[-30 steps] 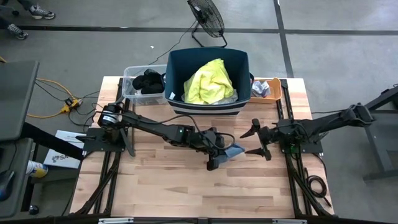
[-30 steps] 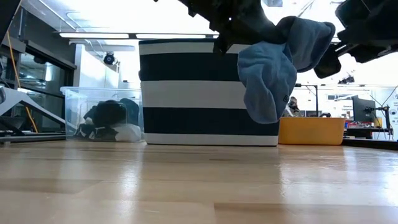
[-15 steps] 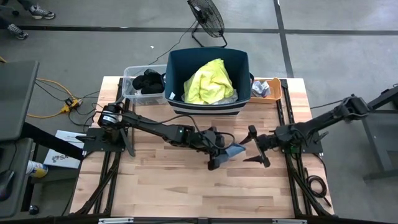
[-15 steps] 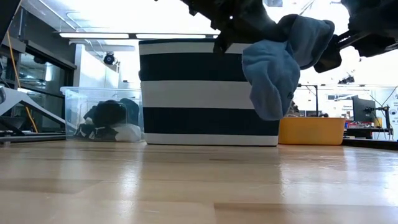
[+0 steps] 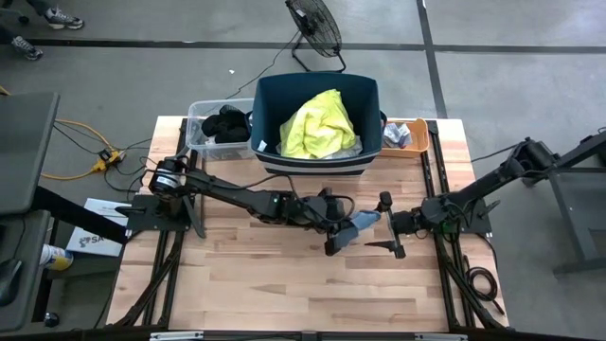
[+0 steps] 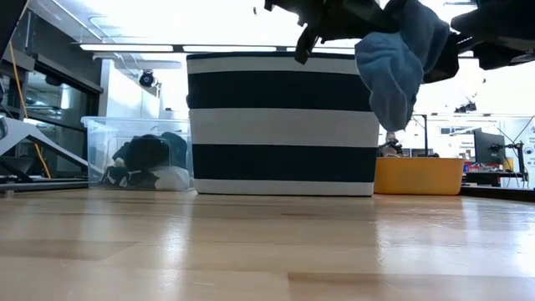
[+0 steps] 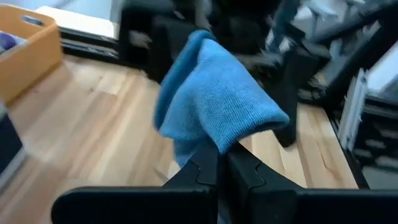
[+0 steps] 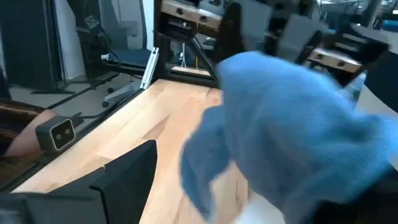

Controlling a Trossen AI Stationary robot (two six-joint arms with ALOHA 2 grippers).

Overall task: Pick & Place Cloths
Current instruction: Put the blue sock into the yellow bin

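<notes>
A blue sock (image 5: pixel 361 224), one of the cloths, hangs in the air over the table's middle, in front of the navy tub (image 5: pixel 317 156). My left gripper (image 5: pixel 339 235) is shut on it. In the low view the sock (image 6: pixel 394 68) dangles well above the wood. My right gripper (image 5: pixel 389 225) stands open just right of the sock, which fills about a third of its wrist view (image 8: pixel 280 143). Whether it touches the sock I cannot tell. A neon yellow shirt (image 5: pixel 318 125) lies in the tub. My left gripper pinches a bunched part of the sock (image 7: pixel 214 142) between its two fingertips (image 7: pixel 205 171). The fingers come from the table's left, nearly level and slanting a little down. The sock is lifted clear of the table and droops slack beyond and below the fingers.
A clear bin (image 5: pixel 194 128) holding dark socks stands left of the tub, and a small orange tray (image 5: pixel 417 128) stands to its right. The tub's striped wall (image 6: pixel 280 125) rises behind the sock. Bare wood lies toward the near edge (image 5: pixel 303 294).
My left gripper has tipped upward and risen slightly, carrying the sock higher and a little toward the table's right. My right gripper, still open, has swung toward the table's middle and closed in on the sock.
</notes>
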